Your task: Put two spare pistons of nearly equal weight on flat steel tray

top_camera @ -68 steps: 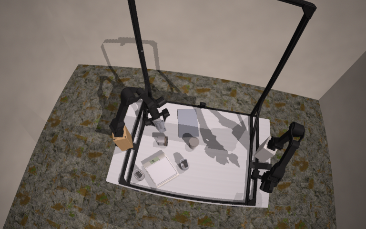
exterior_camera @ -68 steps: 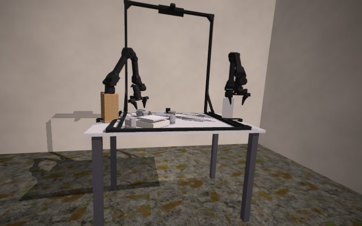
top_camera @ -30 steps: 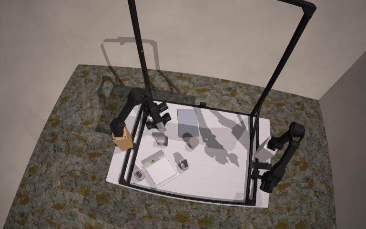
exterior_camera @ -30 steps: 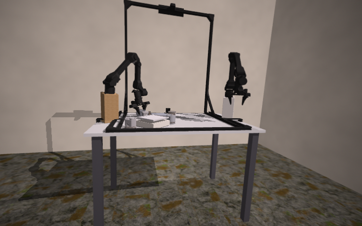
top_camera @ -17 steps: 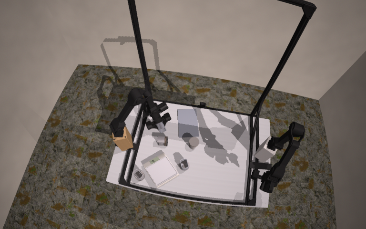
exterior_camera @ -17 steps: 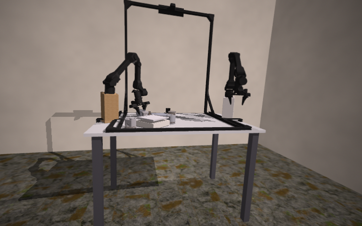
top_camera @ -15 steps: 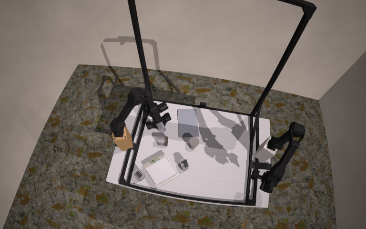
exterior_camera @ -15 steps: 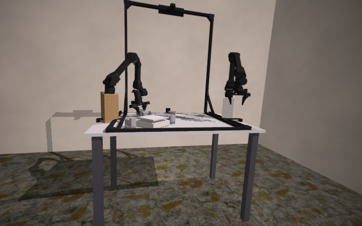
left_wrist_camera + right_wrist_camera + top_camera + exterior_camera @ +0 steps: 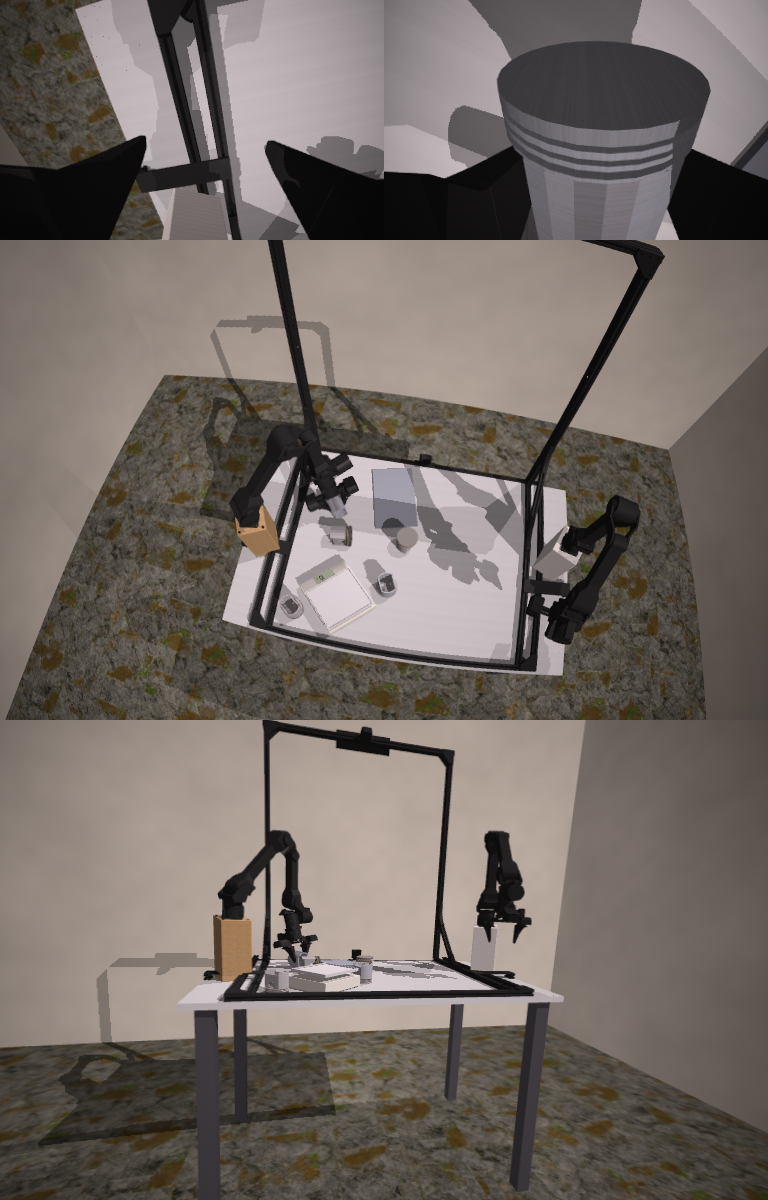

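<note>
My right gripper (image 9: 334,502) (image 9: 300,953) (image 9: 596,145) is shut on a grey piston (image 9: 604,85) at its skirt. The piston is tipped on its side; I cannot tell if it touches the bench. A second piston (image 9: 338,534) lies on its side near it. A third piston (image 9: 406,536) (image 9: 366,970) stands crown up close to the flat blue-grey tray (image 9: 393,484) (image 9: 761,161), apparently apart from it. Two pistons (image 9: 386,584) (image 9: 291,606) stand hollow end up, one on each side of the scale. No piston shows on the tray. My left gripper (image 9: 502,941) (image 9: 207,143) is open and empty in the air, far from the pistons.
A white scale (image 9: 338,597) (image 9: 323,981) with a small green display (image 9: 324,576) sits near the table's front left. A black frame (image 9: 459,660) (image 9: 373,995) borders the work area, with posts (image 9: 293,347) rising from it. The arms stand on an orange box (image 9: 259,537) and a white box (image 9: 553,563).
</note>
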Action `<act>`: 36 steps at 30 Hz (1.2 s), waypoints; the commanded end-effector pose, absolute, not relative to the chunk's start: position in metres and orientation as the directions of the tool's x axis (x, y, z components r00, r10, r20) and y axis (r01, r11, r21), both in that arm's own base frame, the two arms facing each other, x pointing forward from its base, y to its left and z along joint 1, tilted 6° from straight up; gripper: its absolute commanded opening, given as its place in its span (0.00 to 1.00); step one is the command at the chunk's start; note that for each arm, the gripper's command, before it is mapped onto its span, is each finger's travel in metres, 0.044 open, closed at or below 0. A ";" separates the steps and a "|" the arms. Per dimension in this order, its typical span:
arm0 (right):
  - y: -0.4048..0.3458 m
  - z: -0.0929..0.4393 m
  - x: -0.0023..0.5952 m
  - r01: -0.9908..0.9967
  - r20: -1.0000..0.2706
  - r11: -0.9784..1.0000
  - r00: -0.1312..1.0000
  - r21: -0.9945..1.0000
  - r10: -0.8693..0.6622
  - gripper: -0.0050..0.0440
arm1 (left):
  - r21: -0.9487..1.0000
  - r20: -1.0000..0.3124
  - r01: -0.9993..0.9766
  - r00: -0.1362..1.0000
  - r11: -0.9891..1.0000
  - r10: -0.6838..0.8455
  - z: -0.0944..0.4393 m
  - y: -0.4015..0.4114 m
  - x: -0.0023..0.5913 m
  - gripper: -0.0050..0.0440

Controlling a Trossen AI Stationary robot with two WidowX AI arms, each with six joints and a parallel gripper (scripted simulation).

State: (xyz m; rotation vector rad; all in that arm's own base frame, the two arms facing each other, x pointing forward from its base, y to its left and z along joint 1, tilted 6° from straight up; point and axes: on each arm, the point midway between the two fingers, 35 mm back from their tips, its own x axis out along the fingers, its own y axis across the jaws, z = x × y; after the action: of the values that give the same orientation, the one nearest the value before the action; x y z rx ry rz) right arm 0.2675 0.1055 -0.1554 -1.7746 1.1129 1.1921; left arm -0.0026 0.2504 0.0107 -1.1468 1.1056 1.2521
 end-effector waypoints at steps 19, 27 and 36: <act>0.111 -0.121 0.269 -0.922 -0.943 -0.372 0.212 -0.107 -0.255 0.43 | -0.025 -0.994 -1.000 0.024 -0.008 0.110 0.011 0.250 -0.002 1.00; 0.112 -0.109 0.269 -0.922 -0.943 -0.372 0.212 -0.107 -0.255 0.43 | -0.025 -0.994 -1.000 0.024 -0.008 0.110 0.011 0.250 -0.002 1.00; 0.114 -0.096 0.269 -0.922 -0.943 -0.372 0.212 -0.107 -0.255 0.43 | -0.025 -0.994 -1.000 0.024 -0.008 0.110 0.011 0.250 -0.002 1.00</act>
State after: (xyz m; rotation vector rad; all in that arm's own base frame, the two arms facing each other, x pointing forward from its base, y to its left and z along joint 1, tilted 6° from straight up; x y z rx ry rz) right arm 0.2665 0.1116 -0.1026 -1.7768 1.1100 1.1947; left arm -0.0026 0.2504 0.0107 -1.1468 1.1056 1.2520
